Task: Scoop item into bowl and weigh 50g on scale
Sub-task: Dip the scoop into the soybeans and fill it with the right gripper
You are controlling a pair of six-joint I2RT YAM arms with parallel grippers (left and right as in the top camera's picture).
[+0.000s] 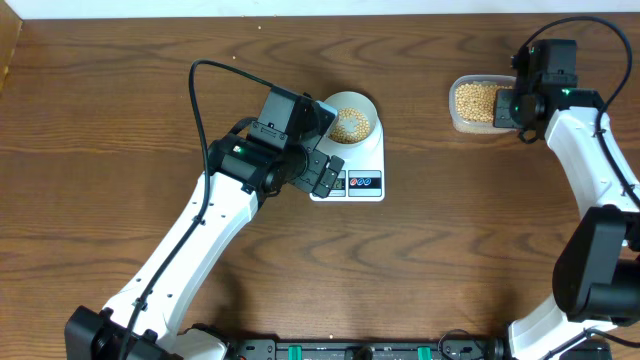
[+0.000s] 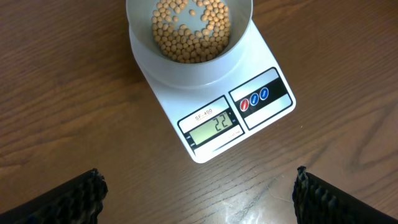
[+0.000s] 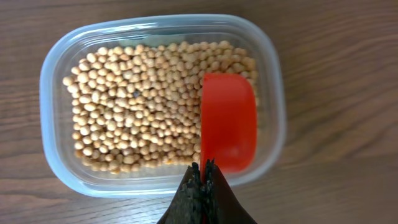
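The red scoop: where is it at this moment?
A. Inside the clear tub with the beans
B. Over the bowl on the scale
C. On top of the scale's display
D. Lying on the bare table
A: the right wrist view shows the red scoop inside the clear tub, at one end beside the beans.

Even bright light, soft shadows, sharp
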